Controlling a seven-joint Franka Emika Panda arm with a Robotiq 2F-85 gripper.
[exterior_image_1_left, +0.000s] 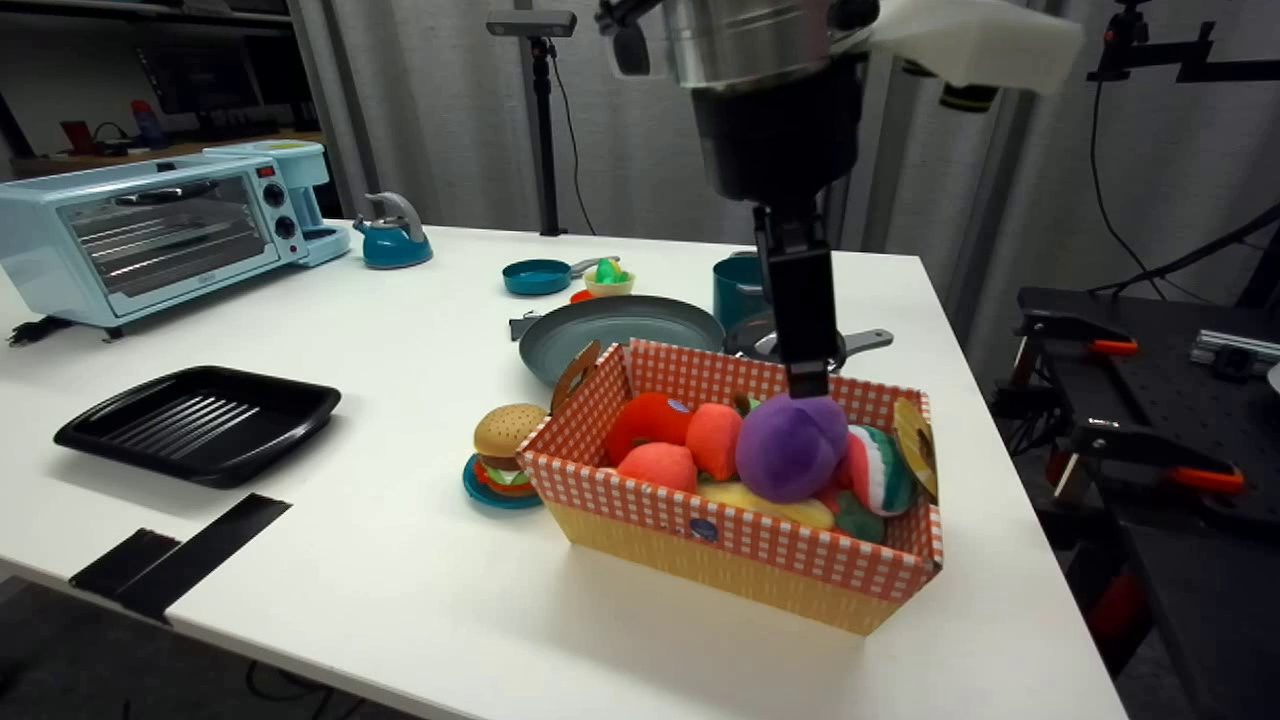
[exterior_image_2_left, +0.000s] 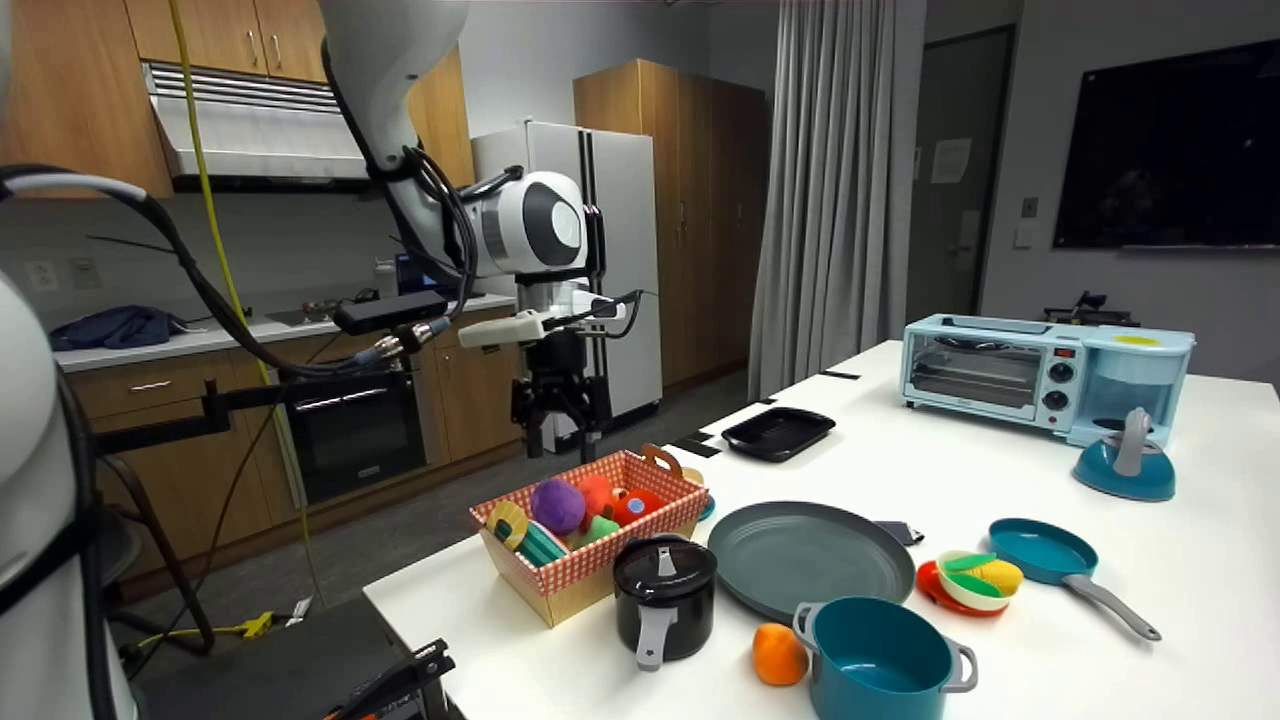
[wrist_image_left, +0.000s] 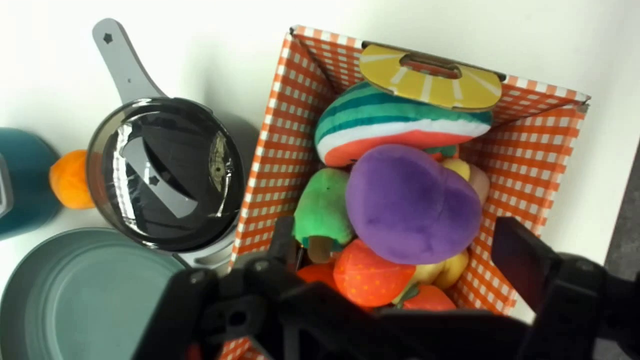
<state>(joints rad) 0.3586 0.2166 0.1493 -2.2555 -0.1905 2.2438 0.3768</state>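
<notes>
My gripper (exterior_image_2_left: 561, 448) hangs open above a red-checked basket (exterior_image_1_left: 720, 577), its jaws spread wide with nothing between them. Nearest below is a purple plush (wrist_image_left: 412, 205) on top of the pile. In the wrist view, the watermelon-slice plush (wrist_image_left: 400, 125) lies beyond it, by the yellow handle. A green plush (wrist_image_left: 324, 202) with a brown stem sits beside the left finger. Below the purple plush is a strawberry plush (wrist_image_left: 372, 275); more red and yellow plush pieces are partly hidden. In an exterior view the fingers line up with the purple plush; touching cannot be judged there.
Close to the basket stand a lidded black pot (exterior_image_2_left: 665, 600), a grey plate (exterior_image_2_left: 810, 560) and a toy burger (exterior_image_1_left: 508, 435). A teal pot (exterior_image_2_left: 880, 655) and an orange (exterior_image_2_left: 778, 655) are nearby. Farther off are a black tray (exterior_image_1_left: 200, 425) and a blue oven (exterior_image_1_left: 170, 230).
</notes>
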